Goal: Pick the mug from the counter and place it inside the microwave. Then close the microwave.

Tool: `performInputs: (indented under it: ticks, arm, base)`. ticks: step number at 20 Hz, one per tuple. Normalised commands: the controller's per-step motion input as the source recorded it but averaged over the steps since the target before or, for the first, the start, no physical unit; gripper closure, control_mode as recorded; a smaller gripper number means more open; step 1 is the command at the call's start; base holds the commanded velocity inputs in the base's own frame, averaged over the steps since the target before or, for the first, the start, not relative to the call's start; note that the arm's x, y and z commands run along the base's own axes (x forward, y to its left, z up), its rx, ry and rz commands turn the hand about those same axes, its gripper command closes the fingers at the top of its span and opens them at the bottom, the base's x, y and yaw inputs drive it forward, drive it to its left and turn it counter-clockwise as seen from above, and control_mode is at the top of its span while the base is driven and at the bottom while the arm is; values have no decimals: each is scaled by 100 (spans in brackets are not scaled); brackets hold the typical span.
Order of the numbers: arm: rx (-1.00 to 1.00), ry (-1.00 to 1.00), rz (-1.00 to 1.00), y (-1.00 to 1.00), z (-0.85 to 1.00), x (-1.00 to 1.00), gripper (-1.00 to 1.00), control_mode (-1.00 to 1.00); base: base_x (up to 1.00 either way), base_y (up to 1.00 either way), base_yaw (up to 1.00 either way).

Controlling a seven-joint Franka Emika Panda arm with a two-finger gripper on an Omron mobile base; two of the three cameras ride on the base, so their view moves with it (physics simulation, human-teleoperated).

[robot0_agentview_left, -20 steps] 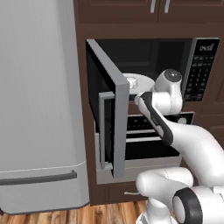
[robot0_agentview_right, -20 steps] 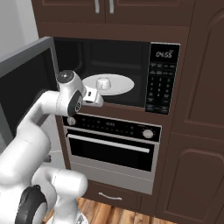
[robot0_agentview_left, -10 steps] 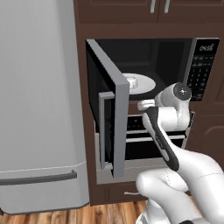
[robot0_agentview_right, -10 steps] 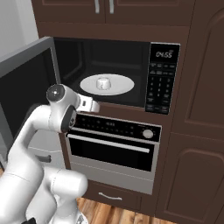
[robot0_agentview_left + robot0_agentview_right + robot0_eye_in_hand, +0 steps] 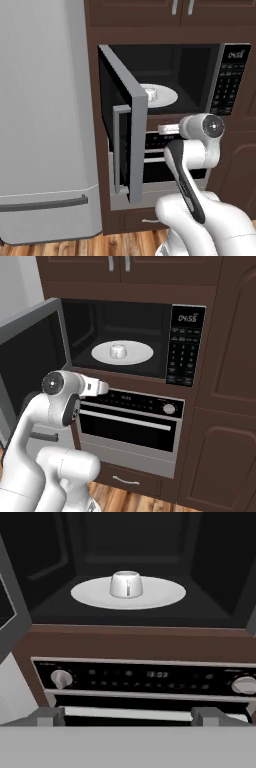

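Ahead of the tool [image 5: 128, 716], above: mug [image 5: 126, 584] parked on turntable [image 5: 165, 594] inside microwave [image 5: 182, 346]; tool now drawn back, spread wide, empty; only the door [image 5: 122, 125] left to shut

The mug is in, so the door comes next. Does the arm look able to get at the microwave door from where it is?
Probably yes. The door stands swung wide open to the arm's left, the gripper hangs empty below the microwave opening, and nothing lies between them.

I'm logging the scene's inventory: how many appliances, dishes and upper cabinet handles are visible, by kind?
Appliances: 3 (microwave, oven, fridge)
Dishes: 1 (mug)
Upper cabinet handles: 2
Total: 6
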Motion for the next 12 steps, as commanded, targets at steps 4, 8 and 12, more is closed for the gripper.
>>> performInputs:
  ticks: [4, 8, 12]
  arm:
    - [0, 20, 0, 6, 42, -43, -100, -100]
    - [0, 13, 0, 6, 11, -19, -100, -100]
    - [0, 2, 3, 6, 9, -16, -100, -100]
  base:
    - [0, 0, 0]
    - [0, 0, 0]
    - [0, 0, 0]
